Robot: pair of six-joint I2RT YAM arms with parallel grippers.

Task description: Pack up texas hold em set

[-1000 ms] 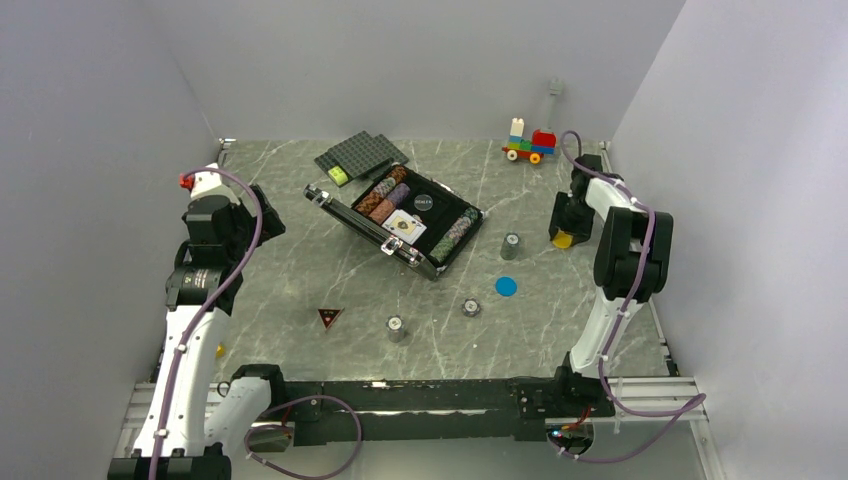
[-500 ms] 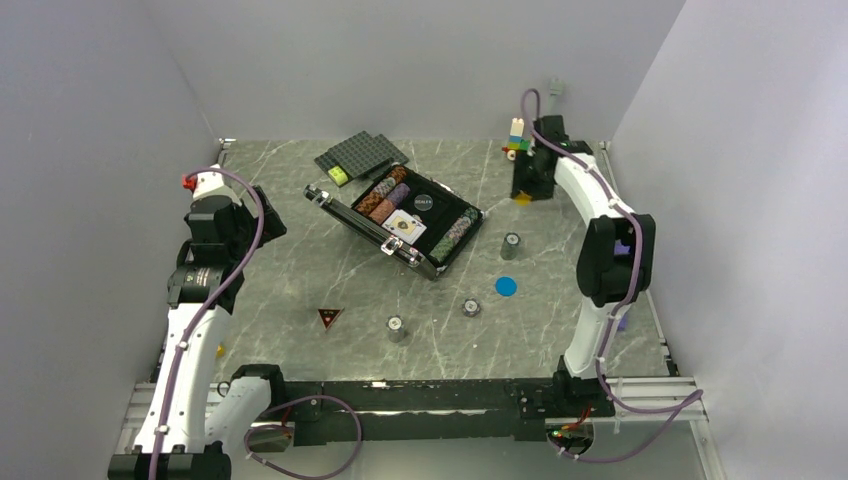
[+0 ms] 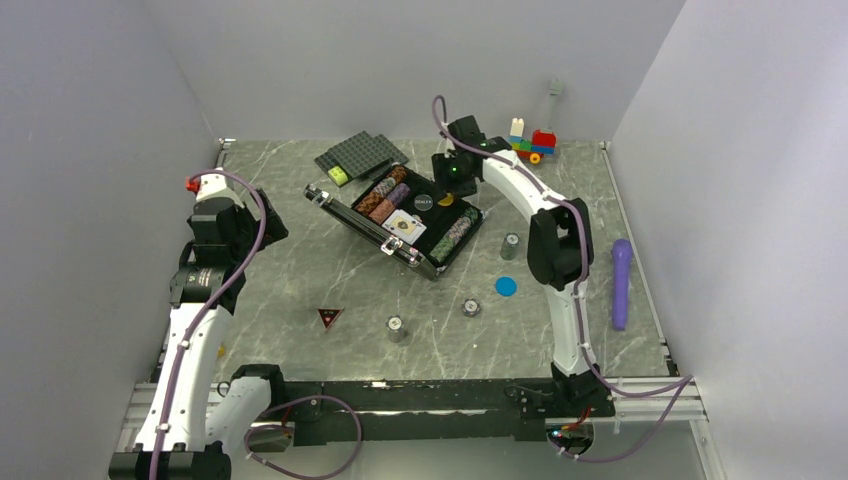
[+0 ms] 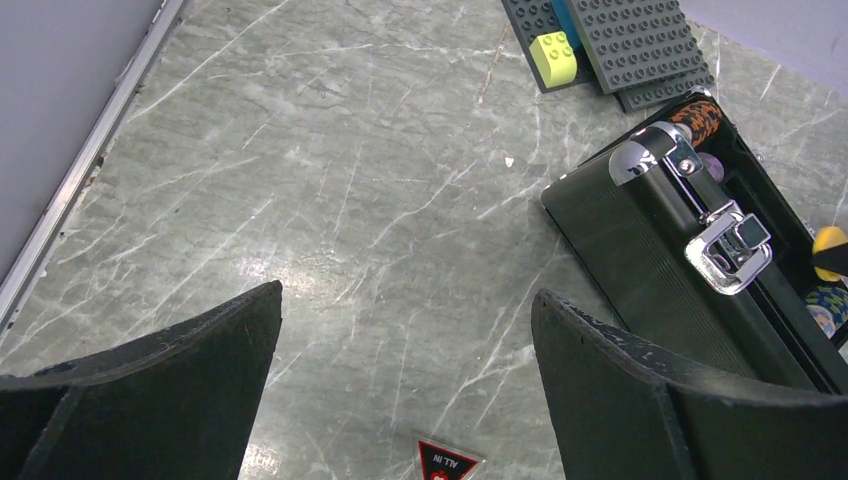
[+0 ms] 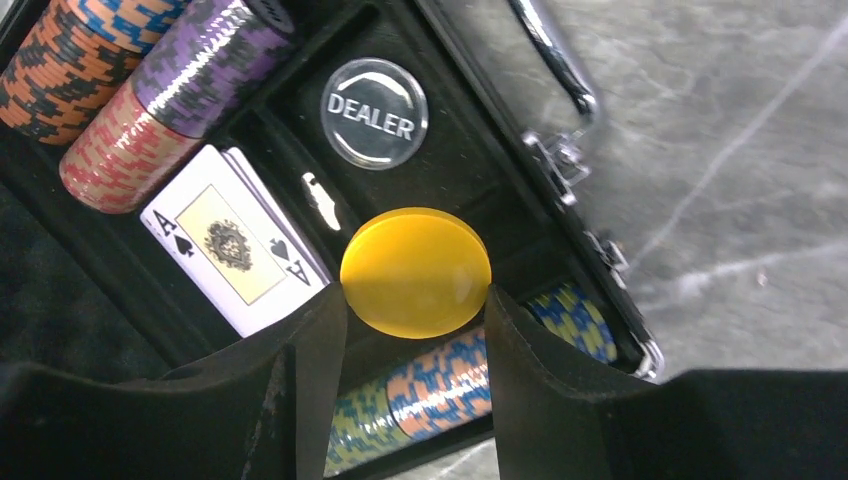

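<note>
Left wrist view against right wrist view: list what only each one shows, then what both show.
Only the left wrist view: the lime brick on the grey baseplates, the triangular marker, and the open left hand. Only the right wrist view: the DEALER button, the ace of spades, and the right hand clamped on the yellow disc. Both: the black case, its orange chip row, the marble table, and that disc, a mere sliver at the left view's edge.
</note>
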